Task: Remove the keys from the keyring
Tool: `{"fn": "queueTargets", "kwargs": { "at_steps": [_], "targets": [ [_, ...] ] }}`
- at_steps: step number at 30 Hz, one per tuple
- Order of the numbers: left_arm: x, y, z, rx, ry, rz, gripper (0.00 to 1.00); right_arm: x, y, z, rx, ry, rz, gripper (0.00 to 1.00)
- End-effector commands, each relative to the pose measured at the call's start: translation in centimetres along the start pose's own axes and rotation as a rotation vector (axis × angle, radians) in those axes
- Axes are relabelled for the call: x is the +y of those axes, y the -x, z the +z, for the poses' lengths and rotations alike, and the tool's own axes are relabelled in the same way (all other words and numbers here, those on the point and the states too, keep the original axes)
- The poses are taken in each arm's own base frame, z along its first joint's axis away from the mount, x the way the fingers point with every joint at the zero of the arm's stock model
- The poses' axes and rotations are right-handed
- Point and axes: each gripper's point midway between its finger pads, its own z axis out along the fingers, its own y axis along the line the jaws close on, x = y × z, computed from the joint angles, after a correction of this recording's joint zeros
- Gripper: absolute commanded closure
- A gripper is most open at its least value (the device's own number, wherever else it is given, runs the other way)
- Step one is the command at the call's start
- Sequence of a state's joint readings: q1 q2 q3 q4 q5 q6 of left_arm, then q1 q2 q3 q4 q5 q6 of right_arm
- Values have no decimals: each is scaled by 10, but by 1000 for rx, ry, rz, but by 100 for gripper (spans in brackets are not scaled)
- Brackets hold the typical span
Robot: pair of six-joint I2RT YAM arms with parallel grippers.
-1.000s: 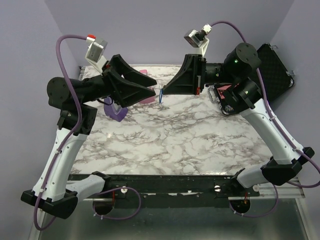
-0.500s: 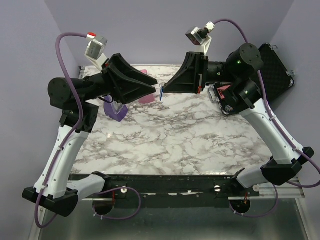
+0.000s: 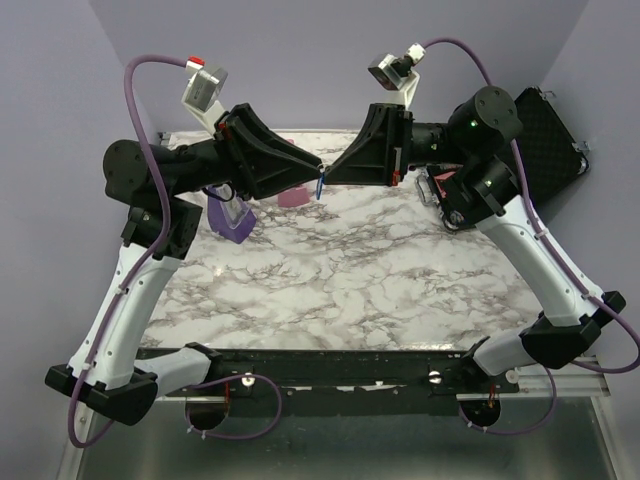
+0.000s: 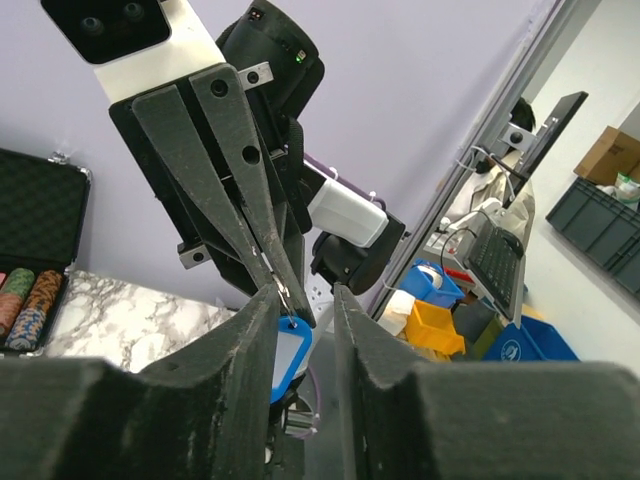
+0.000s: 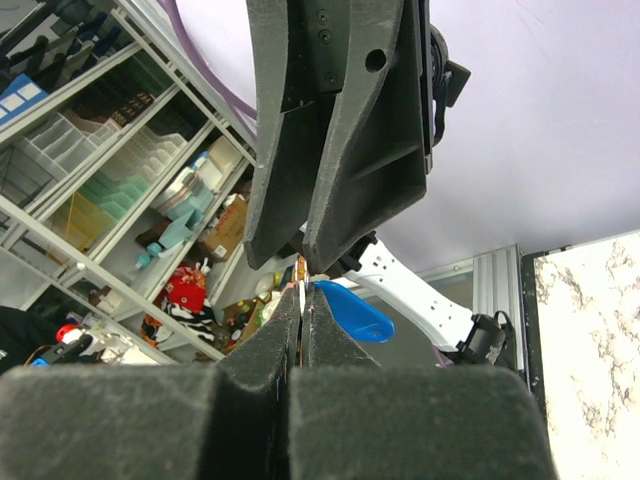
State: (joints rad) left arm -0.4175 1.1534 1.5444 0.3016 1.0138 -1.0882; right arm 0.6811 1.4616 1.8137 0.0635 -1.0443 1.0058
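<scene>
The keys (image 3: 319, 186) are a tiny bright-blue oblong bundle hanging in the air over the far middle of the marble table (image 3: 340, 290). My right gripper (image 3: 327, 180) is shut on the thin metal keyring (image 5: 302, 288), with the blue bundle (image 5: 352, 312) dangling just past its fingertips. My left gripper (image 3: 315, 166) faces it tip to tip and is open. In the left wrist view the blue bundle (image 4: 289, 350) hangs between the left gripper's (image 4: 303, 294) jaws, close against the left finger (image 4: 245, 345). I cannot tell whether they touch.
A purple wedge (image 3: 228, 222) and a pink wedge (image 3: 292, 197) sit on the table at the far left, under the left arm. An open black case (image 3: 548, 130) with poker chips (image 4: 28, 300) stands at the far right. Purple walls close the back and sides.
My left gripper has moved right and up toward the right gripper, and its open jaws now sit around the blue bundle. The right gripper has held almost still.
</scene>
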Motion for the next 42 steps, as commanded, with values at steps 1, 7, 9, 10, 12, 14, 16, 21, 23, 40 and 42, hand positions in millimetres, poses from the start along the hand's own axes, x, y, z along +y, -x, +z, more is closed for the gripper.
{"fn": "queueTargets", "kwargs": {
  "at_steps": [1, 7, 9, 10, 12, 14, 16, 21, 23, 40, 42],
  "targets": [
    [-5, 2, 3, 10, 0, 34, 66, 1, 2, 3, -8, 16, -20, 99],
    [-2, 0, 4, 22, 10, 35, 73, -2, 2, 4, -5, 17, -17, 99],
    [-2, 0, 5, 27, 13, 35, 78, -3, 2, 4, -5, 16, -18, 99],
    [-1, 0, 5, 30, 17, 34, 82, -3, 2, 4, -2, 18, -18, 99],
    [0, -1, 6, 35, 28, 42, 92, -4, 1, 4, 0, 17, -15, 99],
    [1, -1, 6, 43, 38, 42, 100, -6, 0, 4, 2, 14, -10, 99],
    [3, -3, 7, 54, 48, 41, 100, -7, -2, 4, 10, 13, -6, 99],
    [9, -10, 5, 95, 90, 50, 100, -17, -9, 2, 46, -34, 9, 99],
    [11, -14, 3, 118, 109, 55, 100, -19, -13, 2, 61, -46, 19, 99],
    [35, -97, -16, 420, 139, 1, 100, -42, -52, -15, 175, -168, 95, 99],
    [36, -105, -14, 450, 129, -12, 100, -42, -57, -16, 183, -166, 110, 99]
  ]
}}
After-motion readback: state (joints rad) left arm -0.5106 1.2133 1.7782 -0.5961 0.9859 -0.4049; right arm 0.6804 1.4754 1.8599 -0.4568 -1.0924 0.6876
